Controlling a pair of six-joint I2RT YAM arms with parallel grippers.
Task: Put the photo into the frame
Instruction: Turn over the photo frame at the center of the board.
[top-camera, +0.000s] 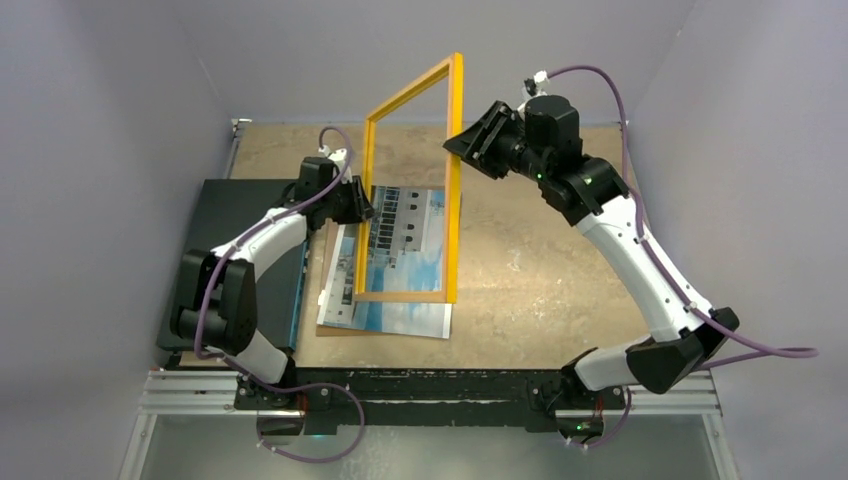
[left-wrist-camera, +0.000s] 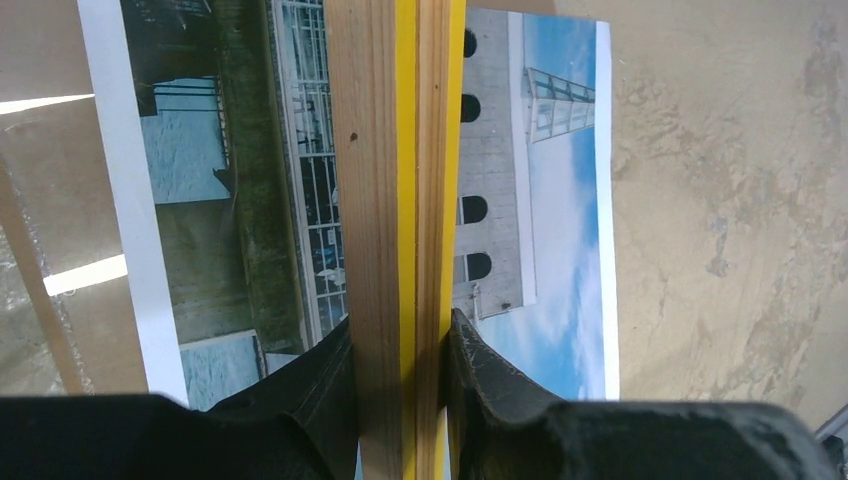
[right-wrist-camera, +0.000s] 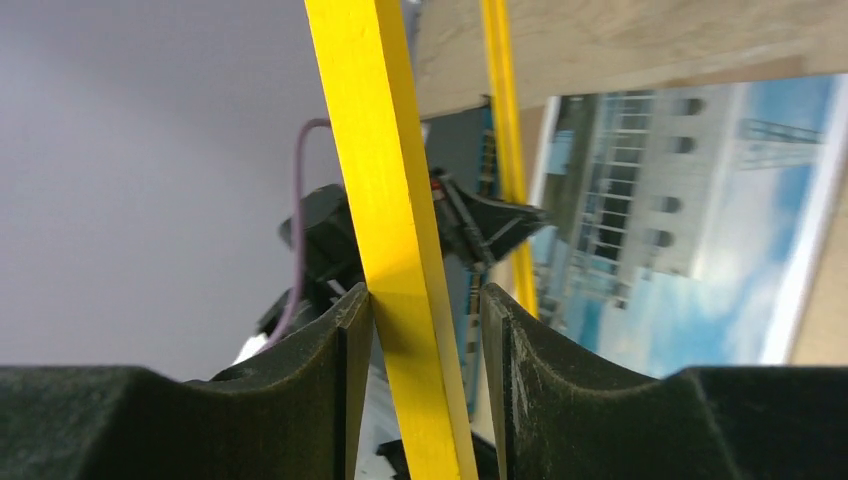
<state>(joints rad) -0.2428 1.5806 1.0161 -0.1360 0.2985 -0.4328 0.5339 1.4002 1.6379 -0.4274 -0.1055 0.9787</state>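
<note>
- A tan mottled table (top-camera: 540, 270) is carrying everything, with a flat black panel (top-camera: 225, 215) lying along its 9 o'clock side
- The thin yellow-orange rectangular picture frame (top-camera: 456, 200) is held up in the air at a tilt, its 3 o'clock side raised high above the photo
- The large paper photo (top-camera: 400, 315) of a pale building under blue sky is lying face up near the table's centre, beneath the frame
- The left gripper (left-wrist-camera: 400, 330) is pinching the frame's 9 o'clock rail, both fingers pressing on it
- The right gripper (right-wrist-camera: 425, 295) is straddling the 3 o'clock rail with jaws spread, a gap showing beside one finger
</note>
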